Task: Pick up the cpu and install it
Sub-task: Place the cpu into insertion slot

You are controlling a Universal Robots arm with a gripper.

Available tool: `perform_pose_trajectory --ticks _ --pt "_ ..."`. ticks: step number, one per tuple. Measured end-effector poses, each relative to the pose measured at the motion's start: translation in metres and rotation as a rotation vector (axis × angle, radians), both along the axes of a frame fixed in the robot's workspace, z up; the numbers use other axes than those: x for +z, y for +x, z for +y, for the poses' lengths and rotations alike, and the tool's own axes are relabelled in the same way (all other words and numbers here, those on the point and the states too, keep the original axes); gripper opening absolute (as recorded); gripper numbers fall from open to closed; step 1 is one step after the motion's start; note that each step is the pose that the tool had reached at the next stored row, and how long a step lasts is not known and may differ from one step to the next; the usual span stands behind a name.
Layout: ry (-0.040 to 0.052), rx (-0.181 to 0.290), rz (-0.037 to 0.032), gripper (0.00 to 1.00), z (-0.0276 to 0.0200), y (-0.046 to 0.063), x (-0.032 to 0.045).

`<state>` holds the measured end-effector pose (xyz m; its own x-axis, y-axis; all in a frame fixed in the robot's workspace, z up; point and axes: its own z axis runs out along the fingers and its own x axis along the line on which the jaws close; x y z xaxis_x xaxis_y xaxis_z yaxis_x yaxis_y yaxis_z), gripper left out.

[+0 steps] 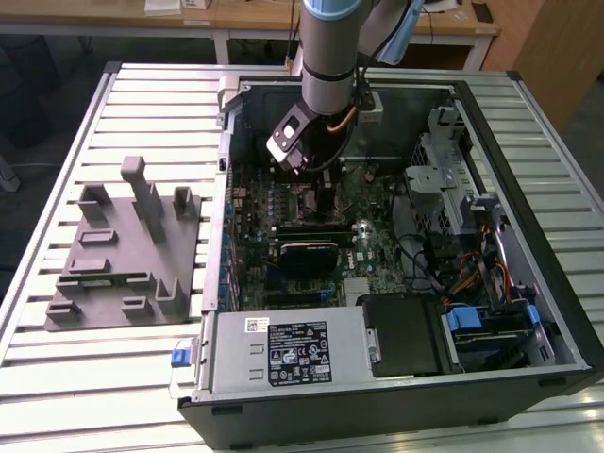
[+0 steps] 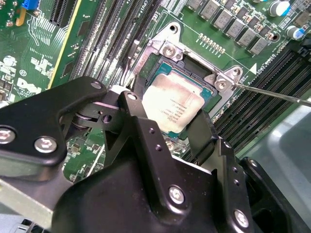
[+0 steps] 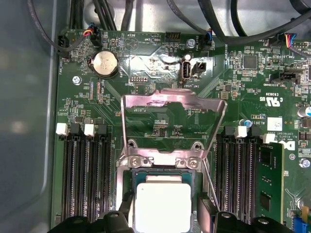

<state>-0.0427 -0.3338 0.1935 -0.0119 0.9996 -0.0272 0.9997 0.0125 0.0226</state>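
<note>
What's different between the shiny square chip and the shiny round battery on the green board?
The cpu is square; the battery is round. The cpu looks clearly bigger than the battery. The cpu lies inside the metal-framed socket, while the battery sits apart from it, nearer the board's edge. Both are silvery and lie flat on the green board.

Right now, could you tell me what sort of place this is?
Probably a robotics lab workbench: an open computer case lies on a slatted metal table, a grey holder block beside it, wooden desks behind.
</note>
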Motion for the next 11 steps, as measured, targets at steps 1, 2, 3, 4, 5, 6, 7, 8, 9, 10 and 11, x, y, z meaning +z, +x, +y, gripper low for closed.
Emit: perform_pose_trajectory --ticks 1,2,3,4,5,6,7,8,9,10,11 --pt "0.0 0.0 0.0 0.62 0.0 0.0 0.0008" --pt "0.0 0.0 0.0 0.62 0.0 0.0 0.0017" --pt "0.0 0.0 0.0 0.62 0.0 0.0 0.0025" --pt "0.0001 0.0 0.0 0.62 0.0 0.0 0.0032" --pt "0.0005 0.0 -0.0001 0.62 0.0 0.0 0.0033" --pt "0.0006 0.0 -0.0001 0.62 0.0001 0.0 0.0032" --pt "0.0006 0.0 -0.0001 0.62 0.0 0.0 0.0033" --pt "0.0008 0.0 -0.0001 0.62 0.0 0.0 0.0033" --pt "0.0008 0.0 0.0 0.62 0.0 0.0 0.0033" --pt "0.0009 0.0 0.0 0.62 0.0 0.0 0.0033" --pt "0.001 0.0 -0.0001 0.62 0.0 0.0 0.0033"
